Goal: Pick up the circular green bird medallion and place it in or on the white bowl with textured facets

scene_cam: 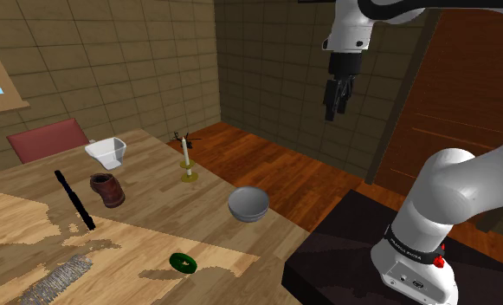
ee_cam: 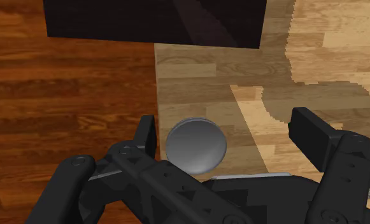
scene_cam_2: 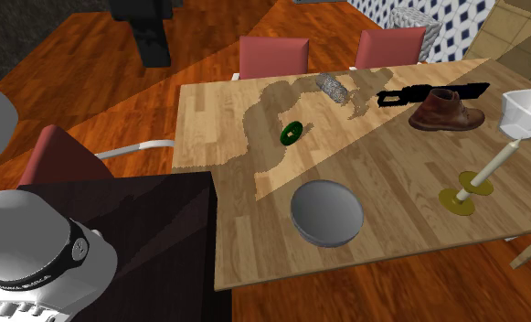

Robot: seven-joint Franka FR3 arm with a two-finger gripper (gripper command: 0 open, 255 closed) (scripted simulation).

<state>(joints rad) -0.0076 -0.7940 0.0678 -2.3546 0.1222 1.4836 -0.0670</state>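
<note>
While aloft, pincer (scene_cam: pixel 332 112) well above medallion (scene_cam: pixel 190 266)

Dim renders, jagged-edged shadows across table (scene_cam: pixel 154 221)

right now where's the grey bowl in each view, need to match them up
shoulder view: grey bowl mid-picture, by the table's right edge
second exterior view: grey bowl low centre, by the table's front edge
wrist view: grey bowl on the table under the open hand, between its fingers, untouched
shared landmark: the dark stand, at the end of that table edge
</note>
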